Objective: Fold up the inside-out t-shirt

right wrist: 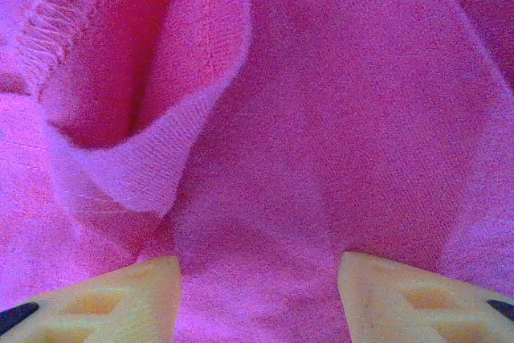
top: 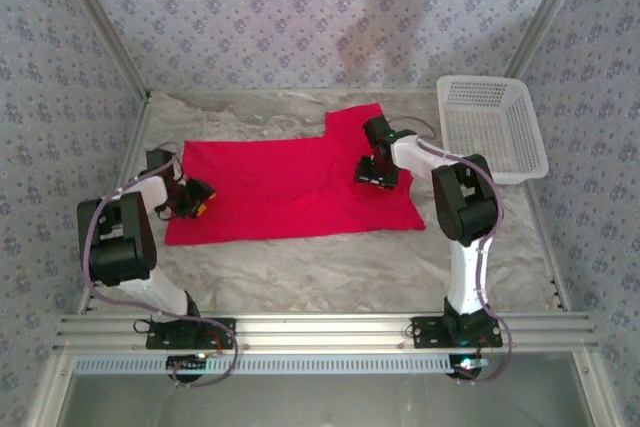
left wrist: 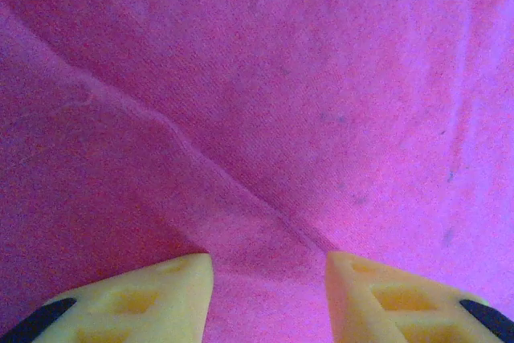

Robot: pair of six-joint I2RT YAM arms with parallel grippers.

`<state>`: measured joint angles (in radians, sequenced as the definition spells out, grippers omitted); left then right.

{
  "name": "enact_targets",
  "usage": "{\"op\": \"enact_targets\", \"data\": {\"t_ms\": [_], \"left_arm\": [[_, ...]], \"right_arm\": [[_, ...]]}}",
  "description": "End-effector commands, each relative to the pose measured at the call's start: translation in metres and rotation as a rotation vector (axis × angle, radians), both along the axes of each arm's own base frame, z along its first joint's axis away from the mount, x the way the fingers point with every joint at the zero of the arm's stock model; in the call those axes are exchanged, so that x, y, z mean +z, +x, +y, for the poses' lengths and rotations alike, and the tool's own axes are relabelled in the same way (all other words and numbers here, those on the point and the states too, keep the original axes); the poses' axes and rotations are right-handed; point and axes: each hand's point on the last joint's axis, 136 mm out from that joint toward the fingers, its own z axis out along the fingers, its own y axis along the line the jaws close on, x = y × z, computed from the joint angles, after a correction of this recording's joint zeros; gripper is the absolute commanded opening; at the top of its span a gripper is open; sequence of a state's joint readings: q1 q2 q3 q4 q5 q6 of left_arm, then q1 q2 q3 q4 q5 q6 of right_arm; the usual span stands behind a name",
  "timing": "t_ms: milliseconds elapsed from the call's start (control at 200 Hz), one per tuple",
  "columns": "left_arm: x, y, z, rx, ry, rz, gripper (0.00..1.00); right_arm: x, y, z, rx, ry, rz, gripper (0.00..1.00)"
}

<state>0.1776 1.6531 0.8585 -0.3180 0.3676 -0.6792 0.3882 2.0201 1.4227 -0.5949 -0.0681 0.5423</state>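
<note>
In the middle of the pale, rumpled surface (top: 330, 267), the red t-shirt (top: 290, 187) lies spread out flat, with one sleeve sticking out toward the far side. At the shirt's left edge the left gripper (top: 195, 199) is down on the cloth. Its wrist view shows the jaws partly apart, and a long crease (left wrist: 201, 158) in the fabric runs into the gap between the yellow fingertips (left wrist: 173, 291). On the right part of the shirt, below that far sleeve, the right gripper (top: 378, 177) is also down on the cloth. Its jaws are apart with smooth fabric between them, near a turned-up stitched hem (right wrist: 136, 174). A white basket (top: 525, 147) sits at the far right corner, near the shirt but apart from it.
</note>
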Motion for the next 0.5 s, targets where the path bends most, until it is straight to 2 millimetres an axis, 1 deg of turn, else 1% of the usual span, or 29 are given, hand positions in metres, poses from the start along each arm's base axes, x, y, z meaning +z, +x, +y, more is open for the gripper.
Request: {"op": "enact_targets", "data": {"t_ms": [0,80,140,150,170,240,245,275,335,390,475,495], "left_arm": [[-0.018,-0.028,-0.002,0.007,0.003,0.075,0.42],[-0.020,-0.051,-0.001,0.019,0.011,0.092,0.42],[-0.017,-0.070,0.003,0.036,0.034,0.104,0.42],[-0.016,-0.073,0.004,0.040,0.038,0.102,0.42],[-0.014,-0.078,0.005,0.046,0.042,0.101,0.42],[-0.008,-0.094,0.003,0.058,0.044,0.091,0.43],[-0.005,-0.093,0.003,0.059,0.046,0.078,0.43],[0.001,-0.096,0.002,0.061,0.042,0.059,0.43],[0.013,-0.096,-0.001,0.060,0.037,0.019,0.44],[0.028,-0.091,0.000,0.053,0.045,-0.017,0.45],[0.052,-0.072,0.005,0.036,0.070,-0.076,0.48],[0.057,-0.067,0.007,0.036,0.082,-0.084,0.48]], "right_arm": [[-0.006,-0.019,0.001,0.025,0.001,0.055,0.58],[-0.017,-0.048,-0.010,0.027,-0.032,0.129,0.58],[-0.023,-0.075,-0.020,0.032,-0.048,0.166,0.58],[-0.022,-0.077,-0.021,0.032,-0.049,0.164,0.58],[-0.028,-0.095,-0.029,0.031,-0.064,0.197,0.58],[-0.026,-0.116,-0.038,0.033,-0.067,0.209,0.58],[-0.025,-0.117,-0.038,0.033,-0.067,0.210,0.58],[-0.022,-0.122,-0.040,0.036,-0.061,0.208,0.58],[-0.009,-0.124,-0.037,0.047,-0.037,0.193,0.59],[0.008,-0.115,-0.028,0.063,-0.001,0.153,0.59],[0.038,-0.088,-0.017,0.081,0.031,0.073,0.60],[0.051,-0.074,-0.012,0.085,0.040,0.030,0.61]]}}
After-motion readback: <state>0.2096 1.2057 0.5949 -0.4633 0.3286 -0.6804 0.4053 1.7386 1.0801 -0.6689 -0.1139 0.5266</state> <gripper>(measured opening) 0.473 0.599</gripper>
